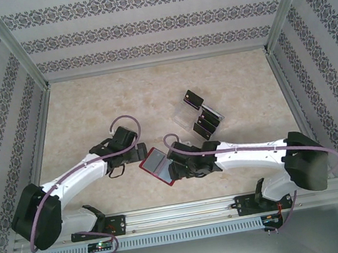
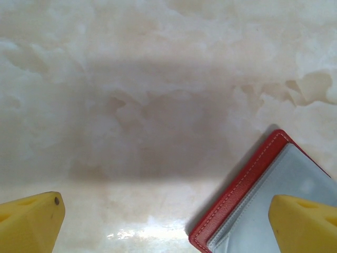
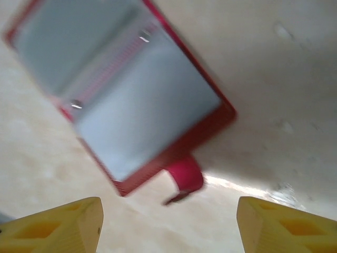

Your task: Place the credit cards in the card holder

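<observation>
Nearest me, the left gripper (image 2: 164, 224) has its jaws spread wide with nothing between them. In its wrist view one yellow finger hangs over a corner of the wallet (image 2: 274, 179) and the other over bare table (image 2: 147, 105). From above it sits just left of the wallet.

The right gripper (image 3: 168, 224) is also spread and holds nothing. The wallet (image 3: 142, 100) lies just ahead of its fingers, and the tab (image 3: 185, 179) points back toward them. That view is blurred, so I can't read fine detail.

The wallet (image 1: 155, 162) lies open and flat between the two grippers, grey pockets up. I see no black card in any pocket that shows.

Farther out, to the right, the cards (image 1: 192, 100) sit on or against a clear rack (image 1: 183, 116), well apart from the wallet.

My read is that the wallet is opened and ready, but no card has been loaded. Every card has yet to be fetched and slid in, so the task looks to be at an early stage.

Count: one wallet, one rack, two grippers. I make out three or four cards, but they overlap and are small from above, so I can't fix the number.
</observation>
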